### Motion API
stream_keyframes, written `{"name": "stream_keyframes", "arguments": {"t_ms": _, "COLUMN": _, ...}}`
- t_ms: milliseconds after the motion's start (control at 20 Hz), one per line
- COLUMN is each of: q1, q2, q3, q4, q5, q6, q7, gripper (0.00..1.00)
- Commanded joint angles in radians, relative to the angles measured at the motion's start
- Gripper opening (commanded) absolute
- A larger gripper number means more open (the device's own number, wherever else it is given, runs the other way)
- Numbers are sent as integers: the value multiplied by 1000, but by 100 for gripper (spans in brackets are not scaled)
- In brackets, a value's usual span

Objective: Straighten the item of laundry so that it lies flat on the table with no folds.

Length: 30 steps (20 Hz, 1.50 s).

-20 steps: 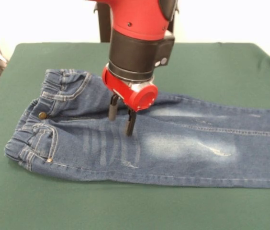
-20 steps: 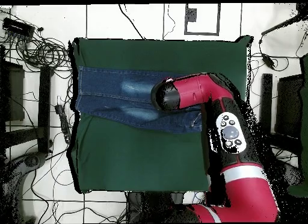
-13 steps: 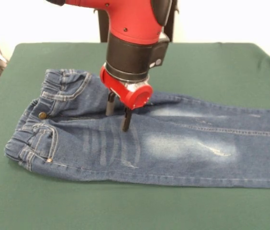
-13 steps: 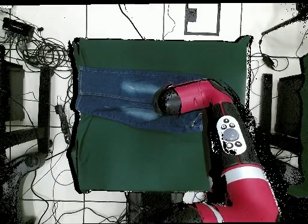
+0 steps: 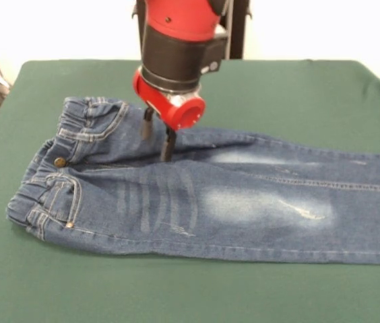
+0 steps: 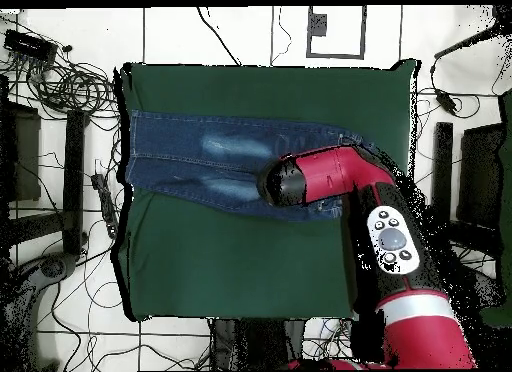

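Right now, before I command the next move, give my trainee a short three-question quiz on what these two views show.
1. True or false: the gripper is open, with nothing held between its fingers.
2. In the front view, the waistband of the jeans lies toward which side of the picture? A) left B) right C) top
3. Fill in: the jeans lie on a table covered in dark ____ cloth.

Key: 1 true. 2 A; the legs run off toward the right edge. 3 green.
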Motion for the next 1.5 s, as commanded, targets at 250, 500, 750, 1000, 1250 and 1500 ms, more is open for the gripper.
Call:
{"name": "stream_keyframes", "arguments": {"t_ms": 250, "q1": -41, "q2": 25, "q3": -10, "q4": 105, "q5": -52, "q6": -20, "q7": -190, "gripper": 100}}
{"name": "stream_keyframes", "arguments": {"t_ms": 500, "q1": -60, "q2": 75, "q3": -25, "q4": 87, "q5": -103, "q6": -88, "q7": -177, "gripper": 100}}
{"name": "stream_keyframes", "arguments": {"t_ms": 750, "q1": -64, "q2": 105, "q3": -30, "q4": 94, "q5": -118, "q6": -132, "q7": -148, "gripper": 100}}
{"name": "stream_keyframes", "arguments": {"t_ms": 1000, "q1": -71, "q2": 106, "q3": -22, "q4": 137, "q5": -105, "q6": -115, "q7": -155, "gripper": 100}}
{"name": "stream_keyframes", "arguments": {"t_ms": 1250, "q1": -81, "q2": 74, "q3": -23, "q4": 196, "q5": -81, "q6": -24, "q7": -209, "gripper": 100}}
{"name": "stream_keyframes", "arguments": {"t_ms": 1500, "q1": -83, "q2": 22, "q3": -34, "q4": 224, "q5": -28, "q6": 168, "q7": -288, "gripper": 100}}
